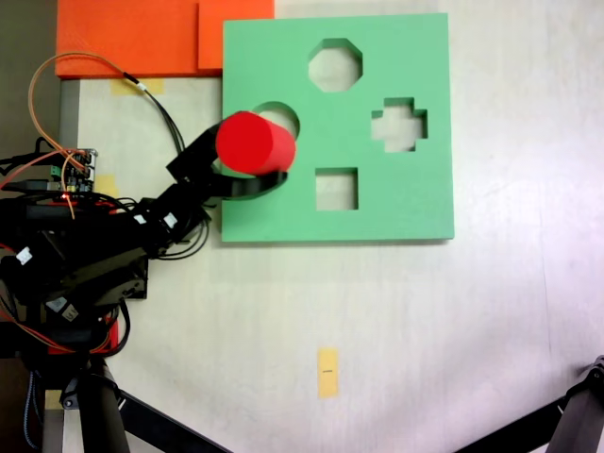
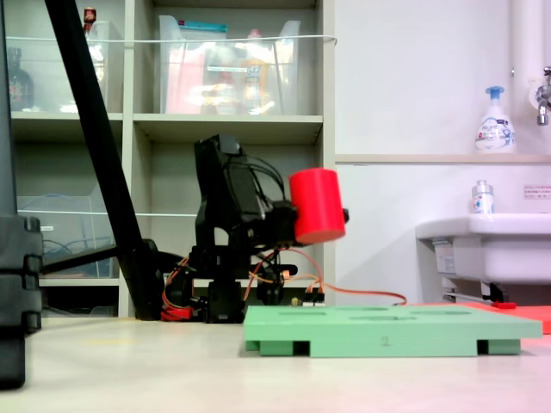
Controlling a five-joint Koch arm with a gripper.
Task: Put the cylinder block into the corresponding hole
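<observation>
The red cylinder block [image 1: 255, 143] hangs in the air, tilted, with my gripper [image 1: 261, 162] shut on it. Black fingers [image 1: 247, 186] curve around its lower side. From above, the block covers most of the round hole [image 1: 283, 116] near the left edge of the green board [image 1: 406, 203]. From the side, the block [image 2: 316, 205] sits well above the board [image 2: 387, 331], held at the gripper [image 2: 320, 219]. The board lies flat on the table.
The board also has an octagonal cutout [image 1: 335, 64], a cross-shaped cutout [image 1: 398, 125] and a square cutout [image 1: 336, 189]. Orange foam sheets [image 1: 132, 38] lie at the top left. The arm's base and wires [image 1: 66, 236] fill the left side. A yellow tape mark [image 1: 327, 372] sits on the table.
</observation>
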